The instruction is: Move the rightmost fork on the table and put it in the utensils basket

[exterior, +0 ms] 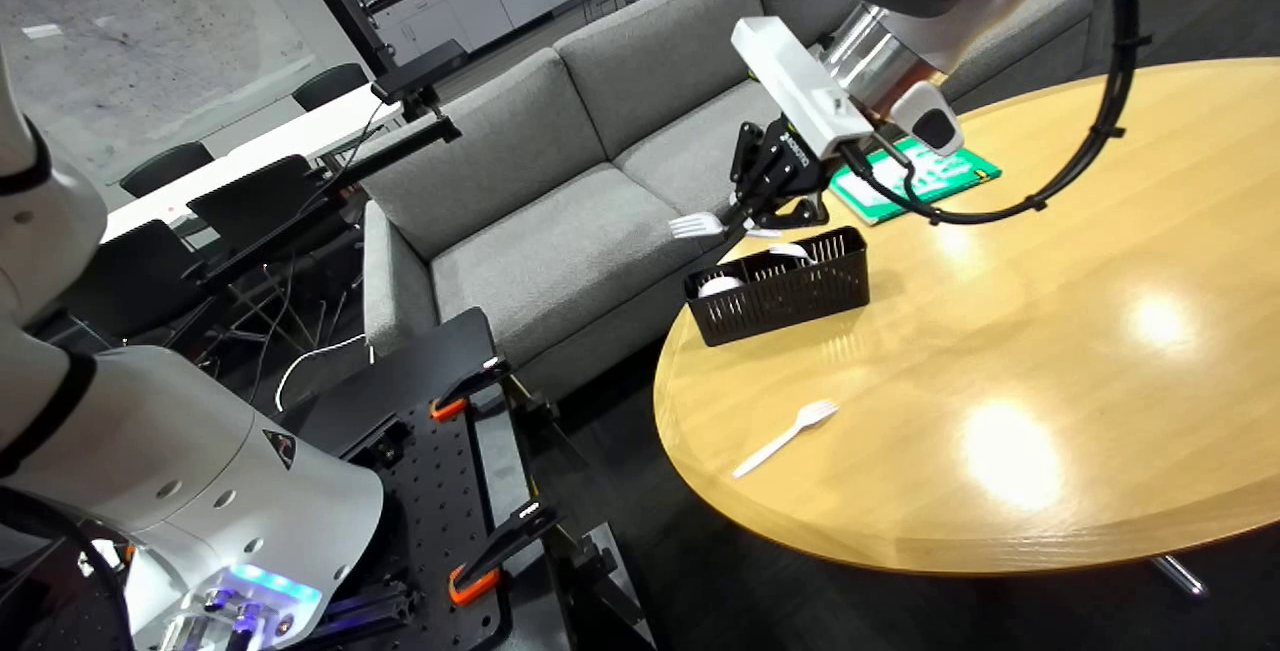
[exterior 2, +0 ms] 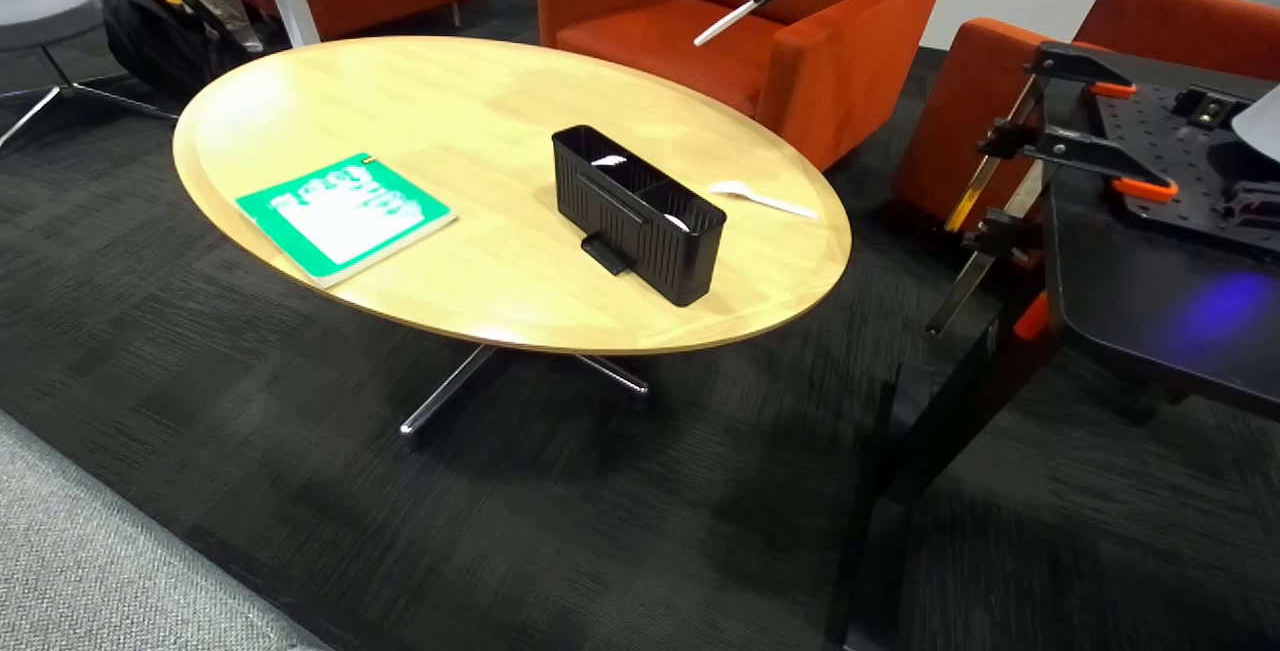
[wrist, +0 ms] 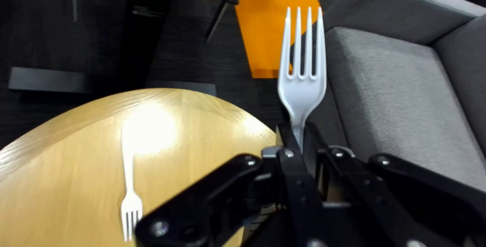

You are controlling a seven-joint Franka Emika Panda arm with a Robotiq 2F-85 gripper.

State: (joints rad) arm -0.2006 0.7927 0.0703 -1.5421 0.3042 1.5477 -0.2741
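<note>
Fork [wrist: 302, 93], seemingly the one meant, is held clear of the tabletop [exterior: 960, 331] by the end effector [wrist: 299, 135], which is narrowed on it just behind the head, tines pointing away. Lower than the end effector and apart from it stands the basket [exterior: 800, 301], white utensils [exterior 2: 608, 161] inside. Since the fork lies nearer level than upright, releasing it at that slant would probably leave it across the rim; striking the wall could also swivel it in so short a grip.
</note>
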